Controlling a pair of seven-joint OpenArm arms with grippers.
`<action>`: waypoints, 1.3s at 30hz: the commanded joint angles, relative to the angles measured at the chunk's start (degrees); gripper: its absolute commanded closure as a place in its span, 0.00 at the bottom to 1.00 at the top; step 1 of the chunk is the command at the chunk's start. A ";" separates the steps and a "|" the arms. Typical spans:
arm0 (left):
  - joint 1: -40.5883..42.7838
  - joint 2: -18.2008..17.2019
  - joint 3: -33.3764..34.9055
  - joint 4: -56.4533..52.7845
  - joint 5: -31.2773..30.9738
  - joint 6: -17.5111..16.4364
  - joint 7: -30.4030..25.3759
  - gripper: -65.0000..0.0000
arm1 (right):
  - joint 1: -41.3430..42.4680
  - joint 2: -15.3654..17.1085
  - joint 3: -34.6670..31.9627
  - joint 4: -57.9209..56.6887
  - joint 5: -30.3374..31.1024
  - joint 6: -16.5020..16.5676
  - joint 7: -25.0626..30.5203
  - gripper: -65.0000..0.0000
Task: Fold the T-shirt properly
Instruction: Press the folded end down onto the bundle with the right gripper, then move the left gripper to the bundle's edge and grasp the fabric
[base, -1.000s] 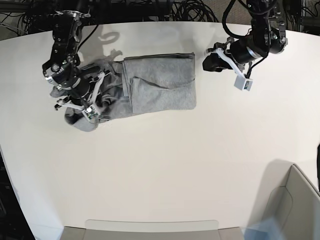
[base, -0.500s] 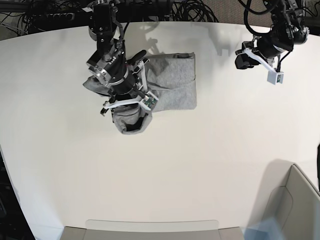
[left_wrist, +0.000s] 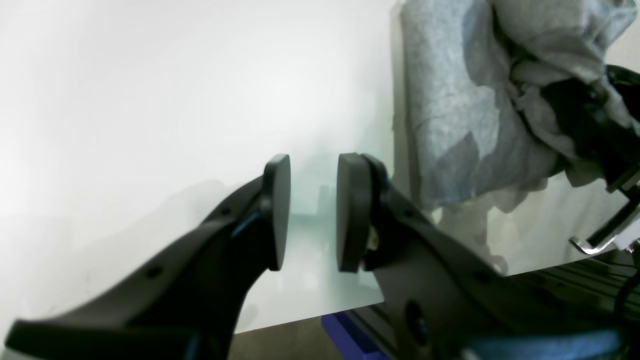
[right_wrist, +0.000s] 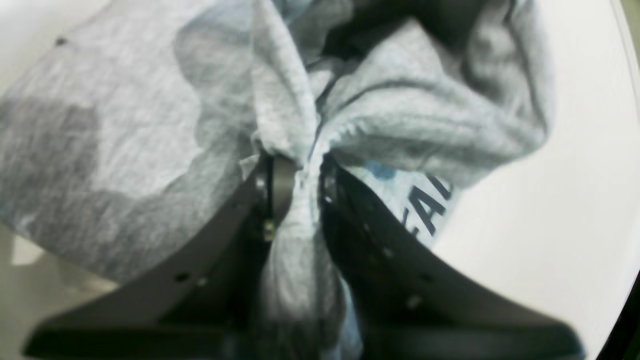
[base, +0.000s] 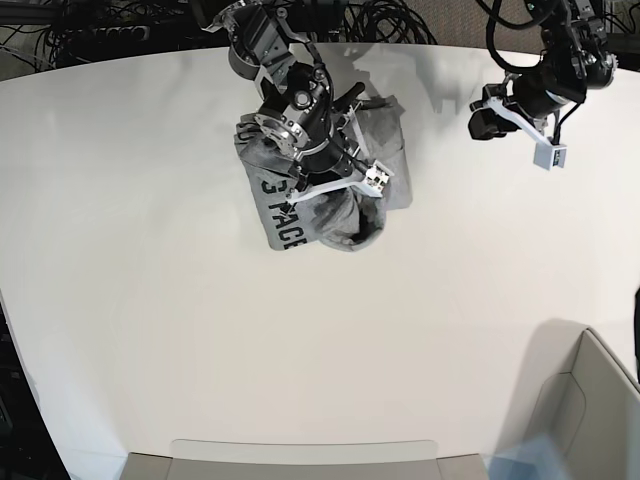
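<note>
The T-shirt lies bunched toward the far middle of the white table, partly lifted off the surface. In the base view, a flap hangs toward the near side with black block lettering showing, legible as "3 FACE" running along its left edge. The rest of the heather-grey cloth sits in a rumpled mass under and behind the right arm.

The right gripper is clamped on a twisted bunch of T-shirt fabric. In the right wrist view, the cloth is pinched between the 2 dark fingers and spills out above and below them. A piece of the dark lettering, roughly "FAC", shows just right of the fingers on a lighter panel of the shirt. In the base view, this gripper sits directly over the middle of the garment.

The left gripper holds nothing. Its 2 flat fingers stand a narrow gap apart, with only bare table seen between them. It hovers over the table's far right part, well apart from the shirt in the base view. In the left wrist view, the grey cloth appears at upper right, draped and folded over itself, with part of the other arm's dark hardware beside it.
</note>
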 joint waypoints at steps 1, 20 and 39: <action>-0.13 -0.50 -0.18 0.85 -1.00 -0.20 -0.28 0.76 | 0.26 -0.57 -0.24 1.27 0.19 -0.59 0.86 0.83; -0.22 -0.41 0.00 0.77 -0.82 -0.02 -0.28 0.76 | 0.88 0.84 9.69 15.95 11.53 -0.42 0.86 0.61; -4.96 5.04 9.49 2.35 -1.17 0.06 -7.05 0.74 | -6.60 14.37 20.51 9.62 22.87 -0.42 1.04 0.86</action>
